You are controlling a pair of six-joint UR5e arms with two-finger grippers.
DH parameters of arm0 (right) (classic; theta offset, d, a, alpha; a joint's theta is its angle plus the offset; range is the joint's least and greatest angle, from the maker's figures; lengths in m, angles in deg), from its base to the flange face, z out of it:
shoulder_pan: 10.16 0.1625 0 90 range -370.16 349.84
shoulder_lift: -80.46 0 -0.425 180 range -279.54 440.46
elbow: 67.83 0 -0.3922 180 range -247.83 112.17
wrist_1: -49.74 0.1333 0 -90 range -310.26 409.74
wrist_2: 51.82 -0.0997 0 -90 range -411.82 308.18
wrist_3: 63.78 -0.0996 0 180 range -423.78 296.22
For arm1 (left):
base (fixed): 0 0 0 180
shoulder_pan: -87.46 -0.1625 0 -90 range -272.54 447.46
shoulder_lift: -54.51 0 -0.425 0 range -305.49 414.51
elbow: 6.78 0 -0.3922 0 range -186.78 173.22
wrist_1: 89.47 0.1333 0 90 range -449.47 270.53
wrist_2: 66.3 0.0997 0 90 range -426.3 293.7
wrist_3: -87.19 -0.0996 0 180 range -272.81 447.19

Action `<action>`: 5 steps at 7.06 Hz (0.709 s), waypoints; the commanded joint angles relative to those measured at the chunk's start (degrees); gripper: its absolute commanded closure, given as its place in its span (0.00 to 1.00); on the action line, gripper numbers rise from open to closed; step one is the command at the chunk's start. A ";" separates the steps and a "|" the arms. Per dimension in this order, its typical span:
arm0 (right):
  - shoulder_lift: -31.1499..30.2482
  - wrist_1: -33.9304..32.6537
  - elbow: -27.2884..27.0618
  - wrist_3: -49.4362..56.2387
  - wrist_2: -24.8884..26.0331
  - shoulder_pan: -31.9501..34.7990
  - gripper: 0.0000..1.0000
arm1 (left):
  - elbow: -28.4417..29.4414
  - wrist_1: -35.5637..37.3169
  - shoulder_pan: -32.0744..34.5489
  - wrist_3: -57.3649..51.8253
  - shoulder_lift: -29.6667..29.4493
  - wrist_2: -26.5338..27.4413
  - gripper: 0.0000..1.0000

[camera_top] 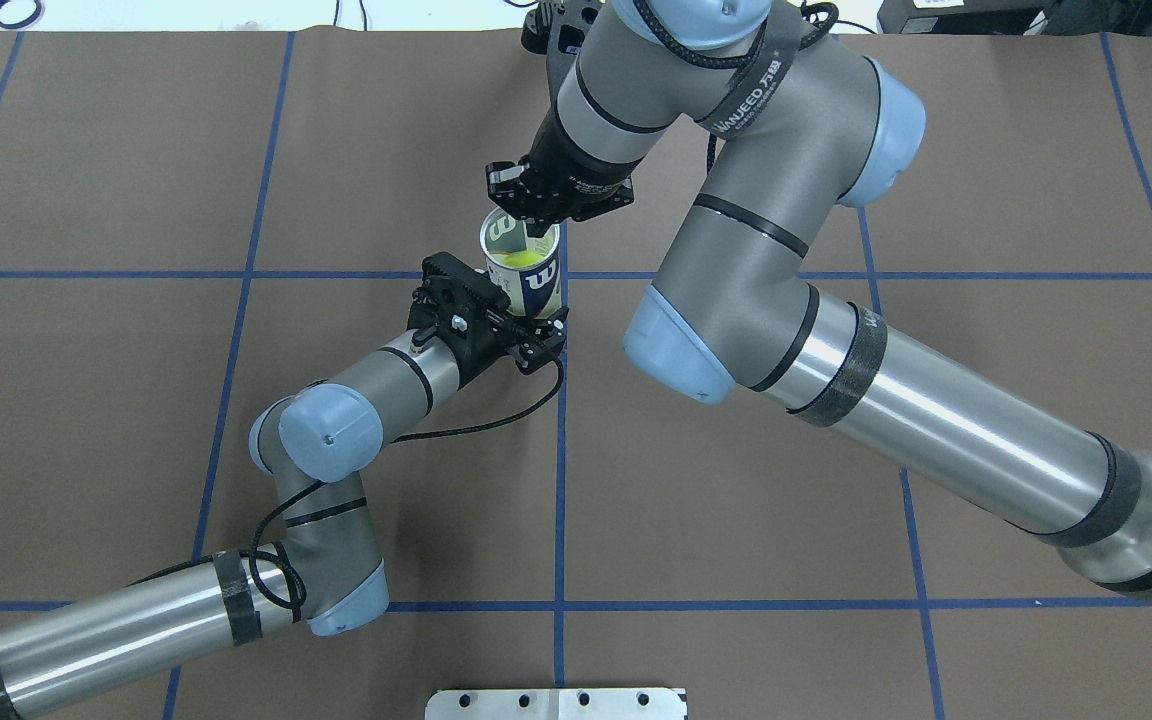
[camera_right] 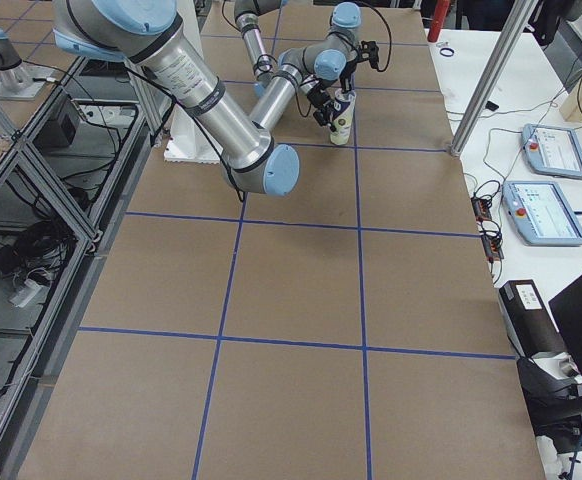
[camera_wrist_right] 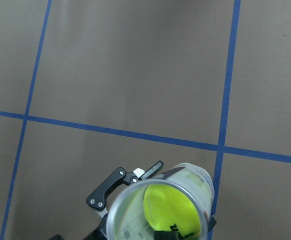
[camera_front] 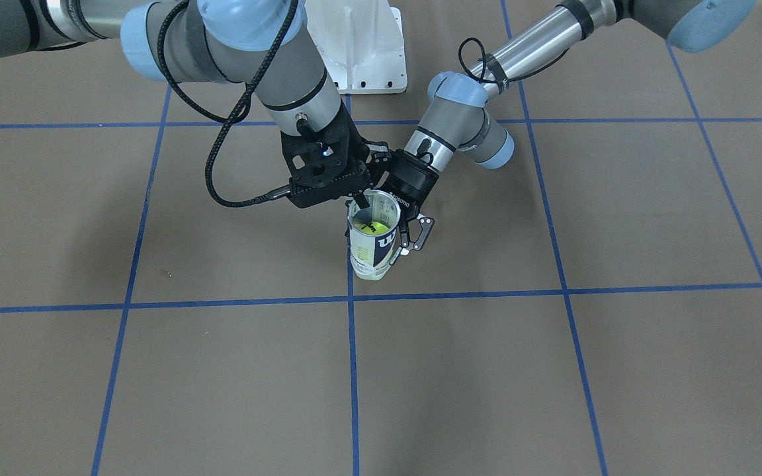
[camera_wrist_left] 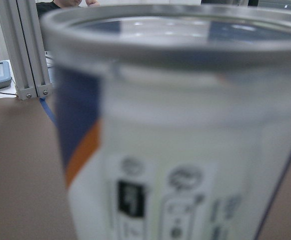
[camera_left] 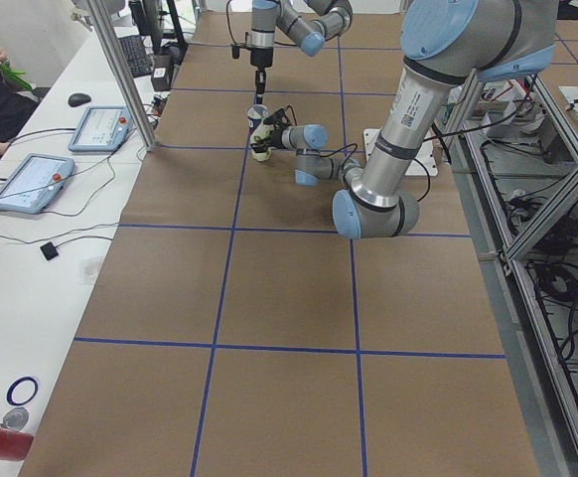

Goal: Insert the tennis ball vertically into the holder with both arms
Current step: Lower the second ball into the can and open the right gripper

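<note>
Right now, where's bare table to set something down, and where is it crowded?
Free: the brown paper-covered table across the operator-side squares below the blue tape line.

Crowded: the centre, where the clear plastic tennis-ball can stands upright, the left gripper at its side and the right gripper over its mouth. The white mounting plate takes the robot-side edge.

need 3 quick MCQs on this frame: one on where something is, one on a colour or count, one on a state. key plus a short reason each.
1. Where is the tennis ball?
A. inside the holder
B. on the table
C. beside the white base plate

2. What colour are the grid lines on the table?
A. red
B. blue
C. yellow

3. How does the holder stand?
A. on its side
B. upside down
C. upright, mouth open

Key: 1 A, the yellow-green ball shows through the open mouth in the overhead and right wrist views. 2 B, blue lines cross the brown surface. 3 C, it stands on its base, with the left gripper around its side and the right gripper at its mouth.
</note>
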 commanded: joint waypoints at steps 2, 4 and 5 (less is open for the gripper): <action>0.21 0.04 -0.66 -0.74 0.09 0.20 0.00 | -0.09 -0.09 0.35 -0.07 -0.01 0.09 0.01; 0.21 0.04 -0.93 -2.14 0.00 0.81 0.00 | -0.18 0.09 0.35 -0.07 0.60 -0.09 0.01; 0.21 0.21 -0.93 -2.24 0.00 1.34 0.00 | -2.18 0.61 0.53 -0.41 2.43 -1.31 0.01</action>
